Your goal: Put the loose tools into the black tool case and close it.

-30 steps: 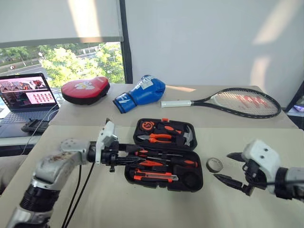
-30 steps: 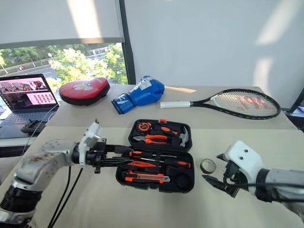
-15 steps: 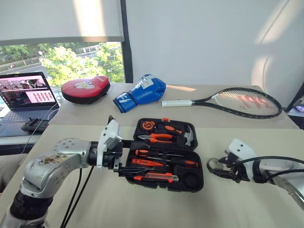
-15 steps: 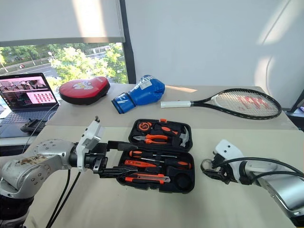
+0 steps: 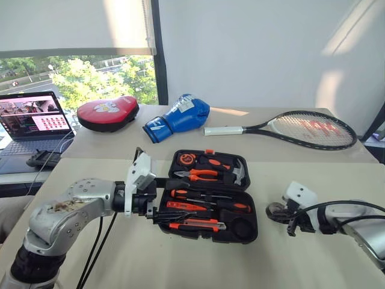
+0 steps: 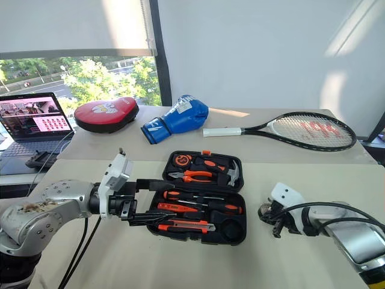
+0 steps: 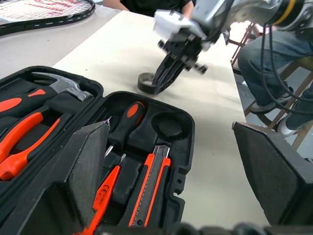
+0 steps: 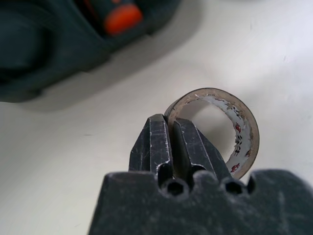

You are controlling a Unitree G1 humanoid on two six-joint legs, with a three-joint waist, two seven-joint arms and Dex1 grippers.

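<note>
right hand (image 8: 168, 129): pinching tape roll (image 8: 220, 127) wall, lifting it for round recess
left hand (image 6: 139, 201): spread wide, hovering beside tool case (image 6: 231, 232)

A pale beige table (image 5: 313, 253) is standing before a plain white wall (image 5: 252, 54). Sunlight is falling in soft patches across the wall. At the left, a window (image 5: 78, 78) with a dark frame is showing green trees outside; a white roller blind (image 5: 72, 24) is covering its upper part.
</note>
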